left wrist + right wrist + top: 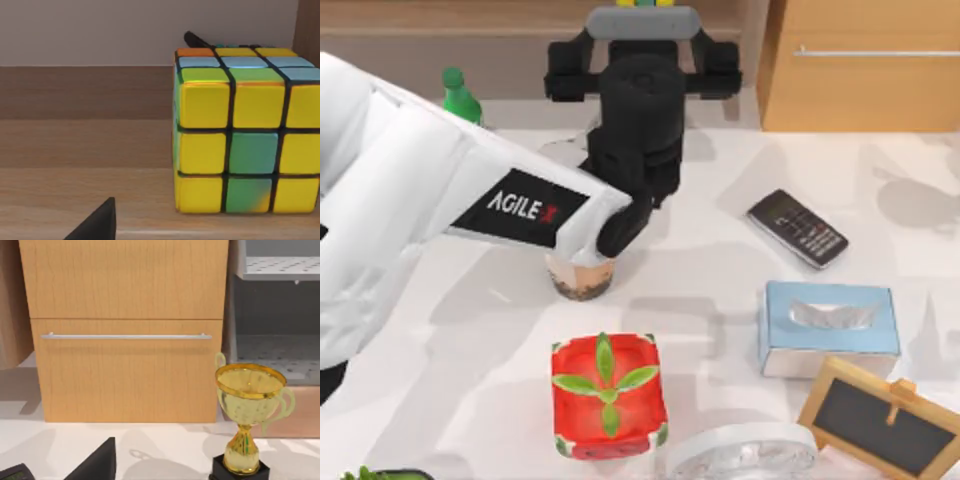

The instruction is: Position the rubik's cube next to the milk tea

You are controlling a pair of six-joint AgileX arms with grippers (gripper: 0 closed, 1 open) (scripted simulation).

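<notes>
The rubik's cube (245,130), mostly yellow with some green, blue and orange squares, rests on a wooden shelf (85,145) at the back of the table. From above, a sliver of the cube (647,3) peeks out at the top edge. My left gripper (642,18) reaches to it, open, and one dark fingertip (97,227) stays off to the cube's side without touching it. The milk tea (582,275), a clear cup with dark pearls at the bottom, stands mid-table, partly hidden under my left arm. My right gripper's fingertip (97,465) faces a cabinet, open.
A green bottle (460,95) stands at back left. A phone (797,228), a blue tissue box (830,328) and a small blackboard (880,420) lie right. A red box with green leaves (608,395) sits at the front. A gold trophy (247,415) stands by the cabinet (125,340).
</notes>
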